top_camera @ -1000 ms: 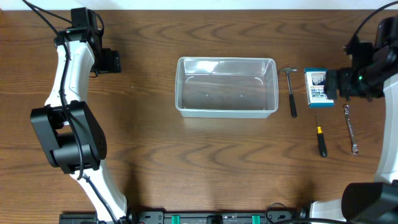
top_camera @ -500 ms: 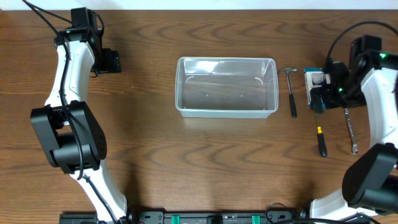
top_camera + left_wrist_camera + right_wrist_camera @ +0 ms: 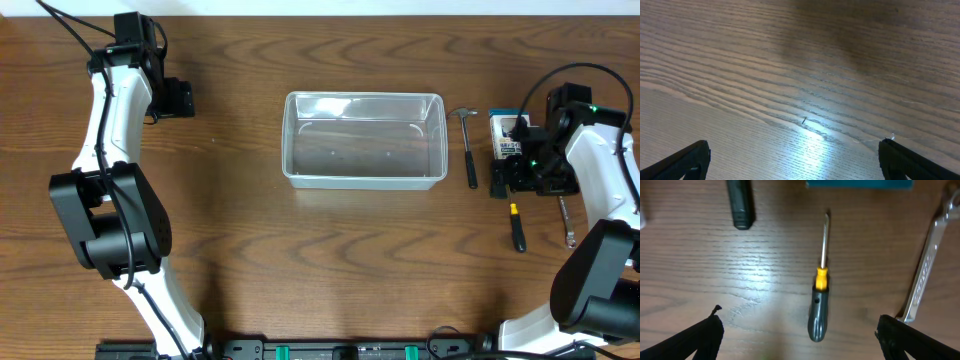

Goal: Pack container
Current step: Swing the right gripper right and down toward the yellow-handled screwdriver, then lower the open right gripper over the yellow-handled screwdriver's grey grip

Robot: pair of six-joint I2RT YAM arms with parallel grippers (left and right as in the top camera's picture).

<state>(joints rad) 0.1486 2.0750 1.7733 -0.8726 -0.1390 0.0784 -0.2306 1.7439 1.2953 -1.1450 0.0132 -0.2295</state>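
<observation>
The container (image 3: 363, 182) looks light, stiff, slippery (thin clear plastic); hold its rim. The left tool (image 3: 792, 155) and right tool (image 3: 797, 330) stand apart, empty.

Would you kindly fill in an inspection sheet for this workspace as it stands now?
Surface: wooden table, no spills seen.
Job's things: clear container, empty, mid-table. To its right lie a hammer, a blue-and-white box, a screwdriver and a wrench, all outside it.
Clutter: nothing seen.
Grippers: left gripper open over bare wood, holding nothing. Right gripper open above the screwdriver, holding nothing.
Cables: black cables loop off both arms.
Surroundings: dark rail along the near edge; otherwise nothing seen.
</observation>
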